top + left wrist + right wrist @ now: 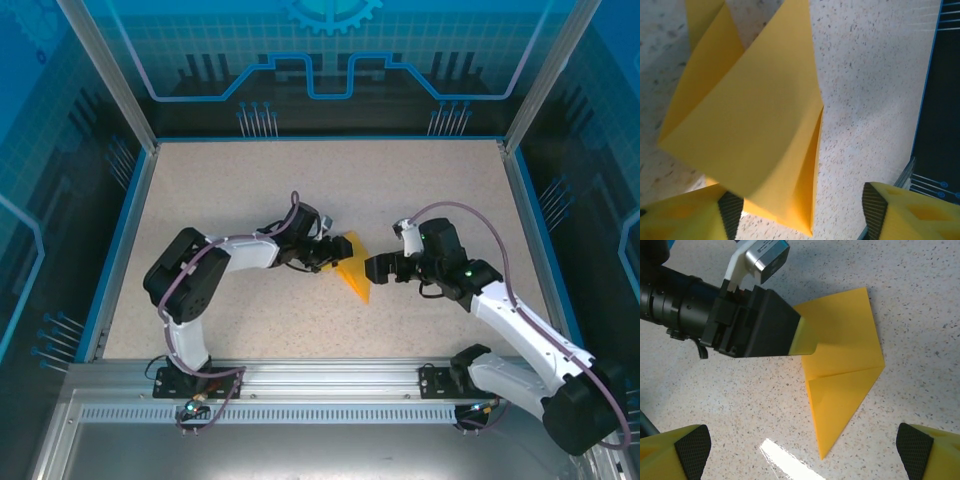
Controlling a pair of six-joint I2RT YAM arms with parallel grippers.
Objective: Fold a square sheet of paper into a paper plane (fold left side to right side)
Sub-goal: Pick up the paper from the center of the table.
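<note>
Your left end effector (802, 210), fingers apart, is straddling the raised left flap of the paper plane (352, 270) on the bench (250, 200), likely to carry it rightward. Your right end effector (804, 447) is hovering wide apart beside it.

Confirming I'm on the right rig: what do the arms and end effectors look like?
The left arm and right arm have white shells with black joints, each trailing a mauve cable. The left end effector and right end effector are black, with yellow fingers and dark ribbed pads. A green light glows on the right arm.
</note>
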